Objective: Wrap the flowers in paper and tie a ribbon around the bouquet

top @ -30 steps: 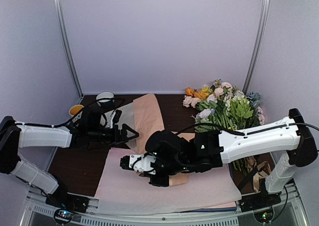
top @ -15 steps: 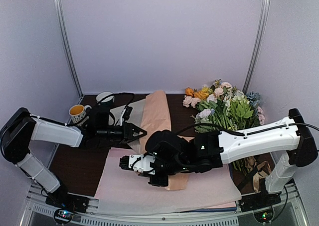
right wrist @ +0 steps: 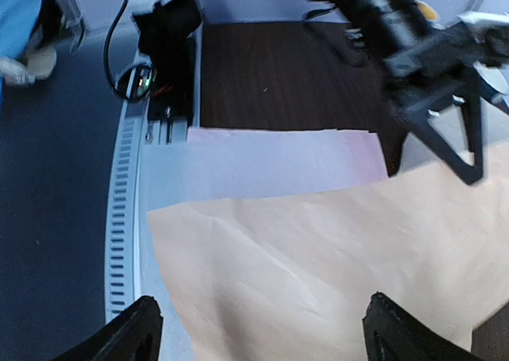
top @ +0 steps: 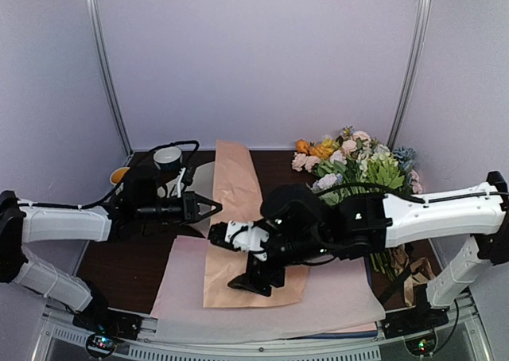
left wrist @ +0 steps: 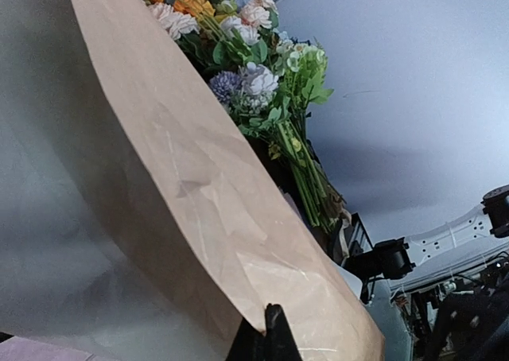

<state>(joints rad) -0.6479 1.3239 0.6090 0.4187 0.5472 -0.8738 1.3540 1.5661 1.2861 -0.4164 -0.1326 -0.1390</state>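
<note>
Pinch grip first: left gripper [top: 213, 208] is clamped tight on the left edge of the paper [top: 238, 218], holding that side up so the sheet stands like a flap in the middle of the top view. My guess is it's getting squared up over the pink sheets [top: 191, 297] as a bed for the stems. Right gripper [right wrist: 266, 329] hangs over the sheet's near end, jaws wide, holding nothing. Flowers [top: 328, 183] lie in the pile at right of frame, none on the paper yet. Can spot the ribbon by the stems.
</note>
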